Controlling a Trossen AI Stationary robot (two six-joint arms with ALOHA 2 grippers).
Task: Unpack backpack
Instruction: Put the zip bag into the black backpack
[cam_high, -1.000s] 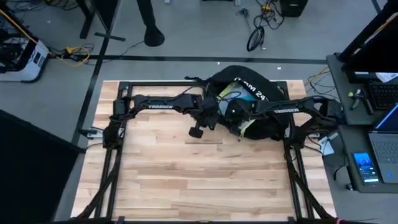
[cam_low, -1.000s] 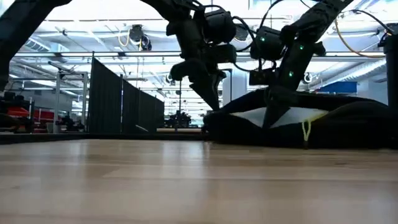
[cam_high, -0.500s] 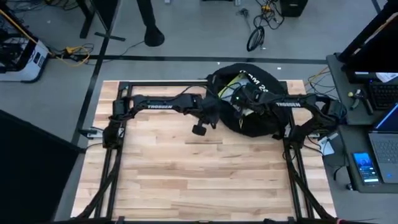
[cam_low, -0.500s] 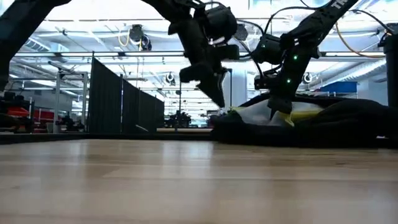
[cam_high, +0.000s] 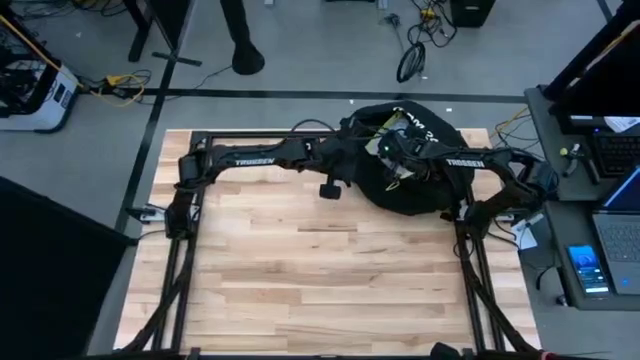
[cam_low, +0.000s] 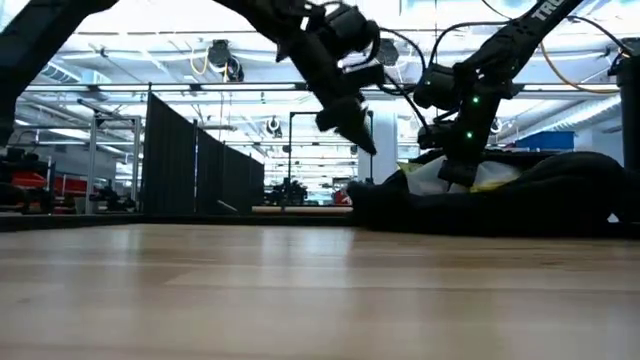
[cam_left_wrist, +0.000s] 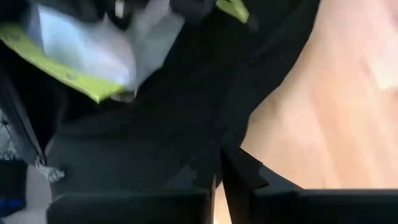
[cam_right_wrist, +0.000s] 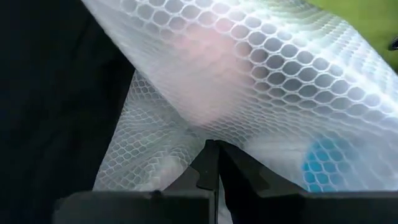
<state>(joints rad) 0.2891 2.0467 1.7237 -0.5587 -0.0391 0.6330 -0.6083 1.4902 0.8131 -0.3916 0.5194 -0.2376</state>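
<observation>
The black backpack (cam_high: 420, 185) lies on its side at the table's far right, its white lettering facing up. In its opening sits a white mesh pouch (cam_right_wrist: 249, 81) with yellow-green trim (cam_left_wrist: 56, 68); something pink and something blue show through the mesh. My left gripper (cam_left_wrist: 217, 163) is shut at the backpack's left edge (cam_high: 355, 158), raised above the table in the low view (cam_low: 368, 145). My right gripper (cam_right_wrist: 212, 149) is shut on the mesh, over the opening (cam_high: 393, 152). My left gripper holds nothing between its two fingertips, coming from the table's left and slanting down. The fabric lies below the fingertips, with a gap between, and the backpack lies on the table. My right gripper pinches the white mesh (cam_right_wrist: 208, 134) between its two fingers, coming from the table's right and slanting down into the opening. The mesh is bunched at the fingertips and spreads out beyond them. One layer or several, I cannot tell.
Bare wood (cam_high: 320, 270) stretches across the table's middle and near side. A black frame rail (cam_high: 250, 135) runs along the far edge. A desk with a laptop (cam_high: 615, 225) stands beyond the right edge.
My right gripper has gone toward the far edge and up with the mesh, drawing the white and yellow-green material higher in the opening. My left gripper has risen and gone toward the far right. The backpack's near side has drawn in toward the far edge.
</observation>
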